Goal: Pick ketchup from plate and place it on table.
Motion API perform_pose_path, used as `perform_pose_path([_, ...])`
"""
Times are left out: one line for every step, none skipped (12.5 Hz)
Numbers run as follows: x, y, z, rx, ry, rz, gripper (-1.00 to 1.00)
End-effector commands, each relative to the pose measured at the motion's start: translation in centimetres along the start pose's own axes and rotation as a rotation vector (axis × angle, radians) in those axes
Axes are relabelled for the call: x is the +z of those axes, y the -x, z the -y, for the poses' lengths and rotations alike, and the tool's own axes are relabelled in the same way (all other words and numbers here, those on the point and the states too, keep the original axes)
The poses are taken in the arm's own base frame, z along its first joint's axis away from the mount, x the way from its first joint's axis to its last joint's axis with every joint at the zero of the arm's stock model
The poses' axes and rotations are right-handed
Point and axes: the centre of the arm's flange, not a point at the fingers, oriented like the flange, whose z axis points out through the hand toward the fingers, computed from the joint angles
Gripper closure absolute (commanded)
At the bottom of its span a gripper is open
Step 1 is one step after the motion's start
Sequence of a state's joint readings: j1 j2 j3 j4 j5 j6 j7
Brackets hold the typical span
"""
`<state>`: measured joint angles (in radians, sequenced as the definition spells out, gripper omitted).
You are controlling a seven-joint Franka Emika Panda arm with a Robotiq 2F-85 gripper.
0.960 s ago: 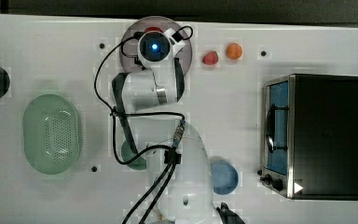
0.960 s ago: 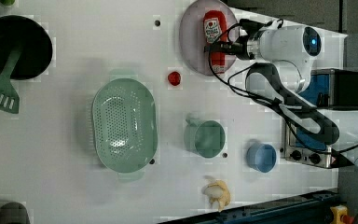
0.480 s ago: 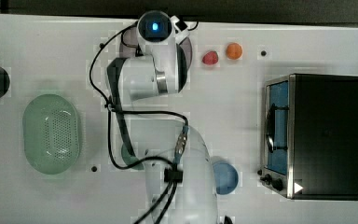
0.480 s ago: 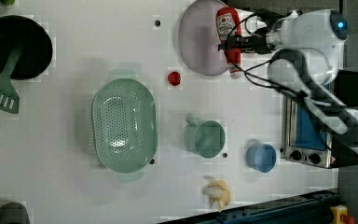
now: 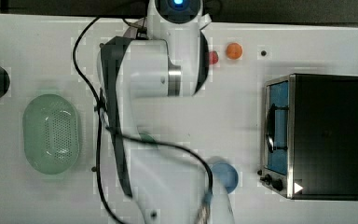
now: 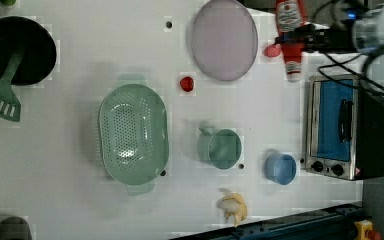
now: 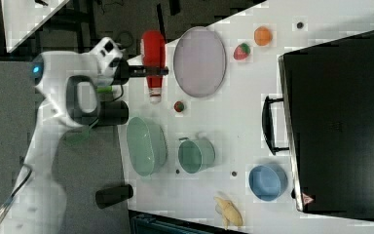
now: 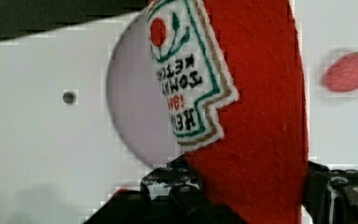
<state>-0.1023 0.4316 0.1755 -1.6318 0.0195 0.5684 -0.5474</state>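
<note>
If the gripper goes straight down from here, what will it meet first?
Probably the plate. The gripper holds the ketchup high above the plate; depth is uncertain.

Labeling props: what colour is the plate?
Pale purple-grey, plain; the plate shows best in the left view.

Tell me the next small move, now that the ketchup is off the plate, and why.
Probably move it sideways, clear of the plate. The gripper holds the slim red ketchup bottle in its fingers, lifted high above the round pale purple plate, not yet over bare white table.
</note>
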Motion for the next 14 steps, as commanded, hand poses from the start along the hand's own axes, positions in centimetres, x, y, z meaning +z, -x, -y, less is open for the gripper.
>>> perform_pose_path([-1.2, 2.5, -6.1, 0.087, 0.039, 0.016, -0.21])
perform_pose_path([-1.0, 4.0, -6.8, 0.095, 0.05, 0.03, -0.21])
perform_pose_path([-0.7, 5.4, -7.3, 0.103, 0.058, 0.034, -0.21])
perform_pose_path([-0.3, 6.8, -7.8, 0.111, 0.066, 0.035, -0.21])
perform_pose_path([0.2, 8.1, -8.5, 0.12, 0.074, 0.039, -0.21])
perform_pose_path([1.1, 9.6, -9.3, 0.13, 0.083, 0.057, -0.21])
perform_pose_path([2.4, 11.2, -10.1, 0.139, 0.091, 0.079, -0.21])
perform_pose_path([3.8, 12.5, -10.7, 0.146, 0.095, 0.089, -0.21])
perform_pose_path([5.4, 13.7, -11.3, 0.151, 0.097, 0.092, -0.21])
perform_pose_path([7.0, 14.9, -11.7, 0.154, 0.097, 0.092, -0.21])
perform_pose_path([8.7, 16.1, -12.1, 0.156, 0.098, 0.094, -0.21])
perform_pose_path([10.2, 17.1, -12.2, 0.155, 0.099, 0.104, -0.21])
perform_pose_path([11.6, 17.9, -12.4, 0.156, 0.101, 0.123, -0.21])
perform_pose_path([12.9, 18.3, -12.6, 0.157, 0.103, 0.147, -0.21])
